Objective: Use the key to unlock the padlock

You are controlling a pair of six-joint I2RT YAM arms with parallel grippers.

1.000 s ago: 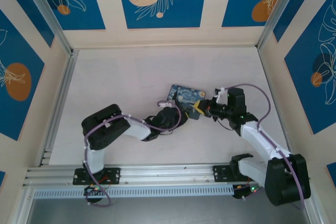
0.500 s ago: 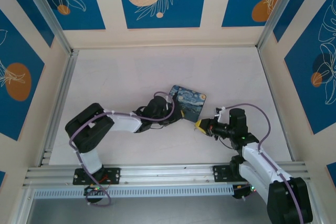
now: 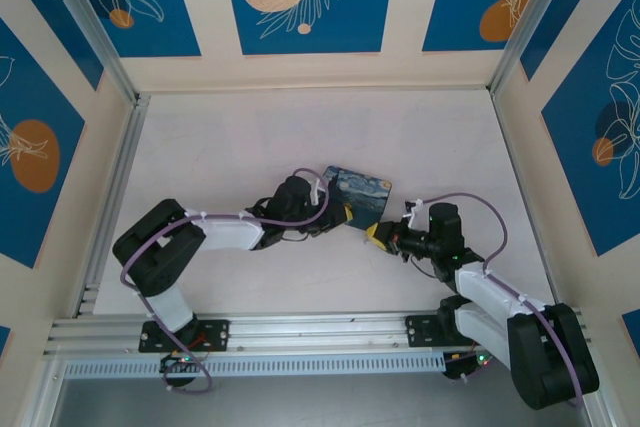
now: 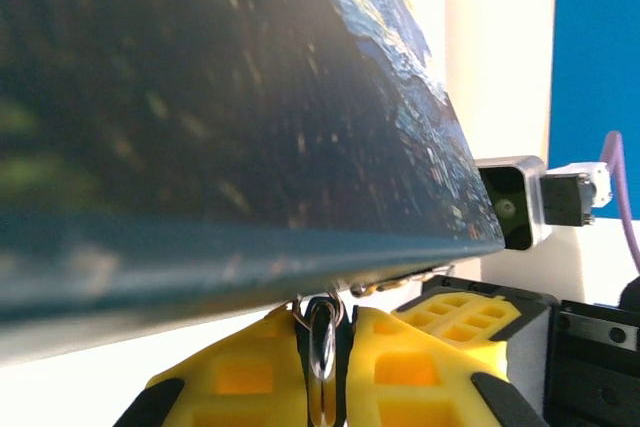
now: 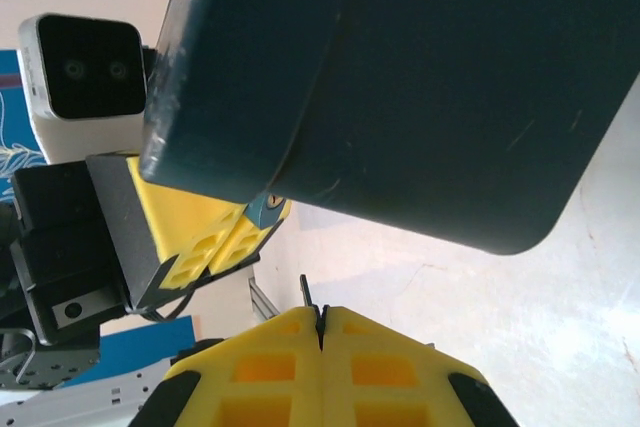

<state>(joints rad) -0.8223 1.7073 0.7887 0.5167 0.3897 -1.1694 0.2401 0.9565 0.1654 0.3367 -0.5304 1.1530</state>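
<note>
**Key held ready beside the padlock under the painted box**

**Top external.** The painted box (image 3: 360, 189) lies on the desk (image 3: 230, 137) between the two arms. The left fingers (image 3: 346, 215) are set against its near-left edge. The right fingers (image 3: 376, 235) are held near its near corner, apart from it. Padlock and key are too small to be made out here.

**Left wrist.** The left fingers (image 4: 240, 377) are closed on a small metal loop (image 4: 320, 342) just beneath the box's edge. The loop is judged to be part of the padlock, perhaps its shackle. The lock's body is hidden here.

**Right wrist.** The right fingers (image 5: 380, 357) are pressed flat together on the key (image 5: 308, 299), a thin dark sliver whose tip stands out of the seam. The padlock (image 5: 263, 213) is seen as a tiny pale-blue body with a small metal part beside it. It is pinched at the tips of the left fingers and tucked under the box's lower corner. Key and padlock are near each other but not touching.

The step in hand is judged to be insertion. The padlock should be held steady while the key tip is lined up with the keyway. The approach should be slow, since the box overhang crowds the space. Which way the keyway faces cannot be told.
</note>
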